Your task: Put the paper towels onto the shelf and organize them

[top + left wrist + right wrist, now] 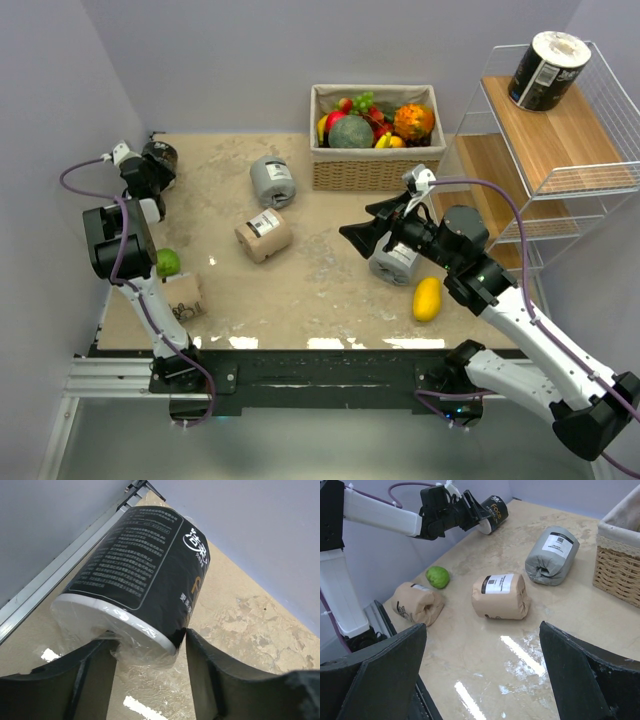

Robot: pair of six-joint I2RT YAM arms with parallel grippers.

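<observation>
Gripping black roll (135, 575) | left pincer (150, 647) | one finger at the hollow core, the other outside

One black roll (548, 68) stands upright on the shelf's (580, 130) top board — grey rolls (272, 181), tan rolls (263, 235) and another black roll (158, 160) are left of it.

Reading "face" in gold on the black paper towel roll (494, 512). Spotting white Chinese-style characters and fine print there too, unreadable. Nothing legible on the grey roll (552, 555) or tan roll (500, 596) labels.
</observation>
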